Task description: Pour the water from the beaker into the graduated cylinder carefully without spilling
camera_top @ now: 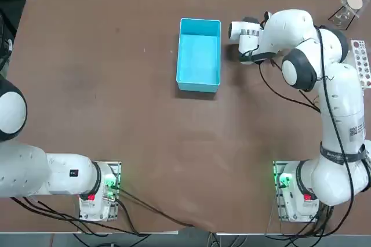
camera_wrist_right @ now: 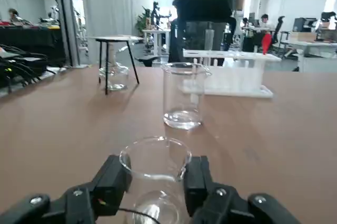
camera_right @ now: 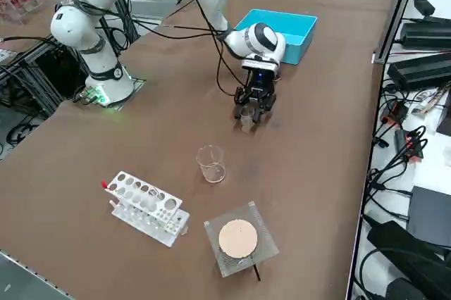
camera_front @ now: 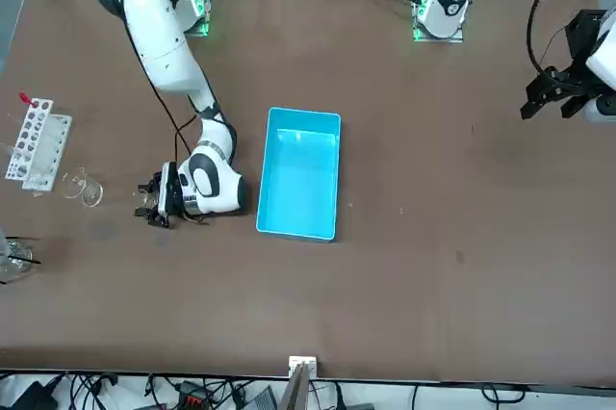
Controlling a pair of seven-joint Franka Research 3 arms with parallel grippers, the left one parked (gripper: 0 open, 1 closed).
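Beaker [camera_wrist_right: 158,197] is clasped btwn the two fingers of the R gripper [camera_wrist_right: 159,177], pads against opposite sides of the wall. It is held short of the grad. cylinder [camera_right: 211,164], approx. upright, w/ a gap left btwn the two glasses. Whether it is lifted clear of the table can't be told; water level in it can't be told either.

Rack [camera_right: 151,208] is placed R of the cylinder; mesh stand [camera_right: 269,245] is set R of the cylinder too, but farther from the arm bases; blue bin [camera_front: 298,174] is seen well L of it.

Handling (judged): beaker is prob. light, stiff, thin-walled & fragile, slippery if wet. Best gripped at mid-wall, both sides evenly, w/ rim & pouring side kept free; squeeze to be kept modest, as glass may crack or be twisted in the pads. Contents would shift w/ any jerk.

Pour is judged not yet begun. Next, beaker should be set down on the table & released, rims not knocked. Main risks: slip during tilt, water run down the outer wall, cylinder tipped by a bump.
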